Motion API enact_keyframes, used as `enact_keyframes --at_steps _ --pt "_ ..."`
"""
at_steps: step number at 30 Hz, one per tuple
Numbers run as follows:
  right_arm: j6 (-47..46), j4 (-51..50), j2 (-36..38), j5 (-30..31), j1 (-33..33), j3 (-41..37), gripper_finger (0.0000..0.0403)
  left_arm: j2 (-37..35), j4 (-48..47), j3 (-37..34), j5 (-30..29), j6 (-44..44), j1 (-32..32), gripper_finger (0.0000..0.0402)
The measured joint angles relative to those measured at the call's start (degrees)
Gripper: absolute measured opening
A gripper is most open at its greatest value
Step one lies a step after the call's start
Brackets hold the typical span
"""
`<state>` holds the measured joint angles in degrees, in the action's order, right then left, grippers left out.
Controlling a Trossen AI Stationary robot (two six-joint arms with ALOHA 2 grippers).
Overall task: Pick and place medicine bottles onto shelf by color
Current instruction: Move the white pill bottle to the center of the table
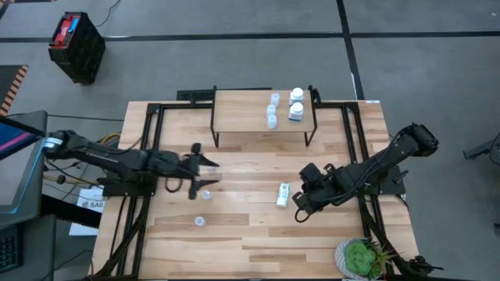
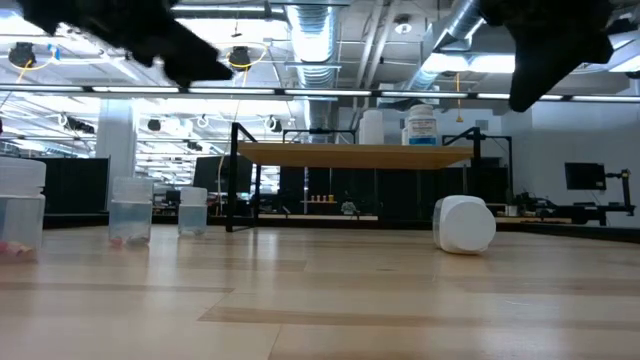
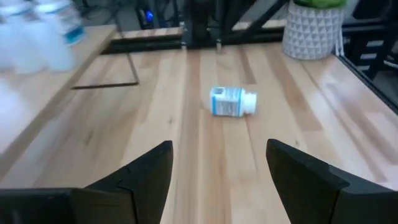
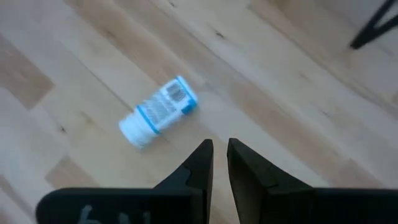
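The shelf (image 1: pixel 250 111) stands at the table's far middle and carries pale-blue bottles (image 1: pixel 273 109) and white bottles (image 1: pixel 297 105). One white medicine bottle with a blue label (image 1: pixel 283 193) (image 4: pixel 158 112) (image 3: pixel 232 101) lies on its side on the table. Three pale-blue bottles (image 1: pixel 207 195) (image 1: pixel 200 221) stand upright on the table left of the middle. My left gripper (image 1: pixel 209 173) (image 3: pixel 217 149) hovers open above them, pointing toward the lying bottle. My right gripper (image 1: pixel 298 207) (image 4: pixel 220 155) hangs just right of the lying bottle, pointing down, fingers nearly together and holding nothing.
A green potted plant in a white pot (image 1: pixel 361 257) (image 3: pixel 313 25) stands at the table's near right corner. In the low view, pale-blue bottles (image 2: pixel 130 210) stand at the left. Bare wood lies between the lying bottle and the shelf's black legs (image 1: pixel 308 133).
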<state>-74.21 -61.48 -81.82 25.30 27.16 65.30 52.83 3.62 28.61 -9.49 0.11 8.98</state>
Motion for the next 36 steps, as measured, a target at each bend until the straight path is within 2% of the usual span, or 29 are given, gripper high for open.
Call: enact_keyframes --at_steps 5,9,13,16,36 --pt "1.16 1.14 0.0 -0.09 0.72 0.0 0.0072 10.59 2.05 6.2 0.19 0.08 0.01 0.0245" --pt "1.2 0.97 0.0 -0.11 2.3 0.0 0.0072 14.7 5.58 7.07 0.25 0.06 0.03 0.0245" --pt "1.18 0.91 0.0 -0.16 3.62 0.0 0.0072 17.81 9.51 7.05 2.95 0.0 -0.01 0.0245" --pt "1.16 0.98 0.0 -0.16 3.98 0.0 0.0072 19.29 12.12 7.07 4.7 -0.23 -0.01 0.0245" --pt "1.22 2.55 0.0 -0.65 4.07 0.04 0.0072 21.68 14.92 7.04 4.69 -0.86 -0.01 0.0245"
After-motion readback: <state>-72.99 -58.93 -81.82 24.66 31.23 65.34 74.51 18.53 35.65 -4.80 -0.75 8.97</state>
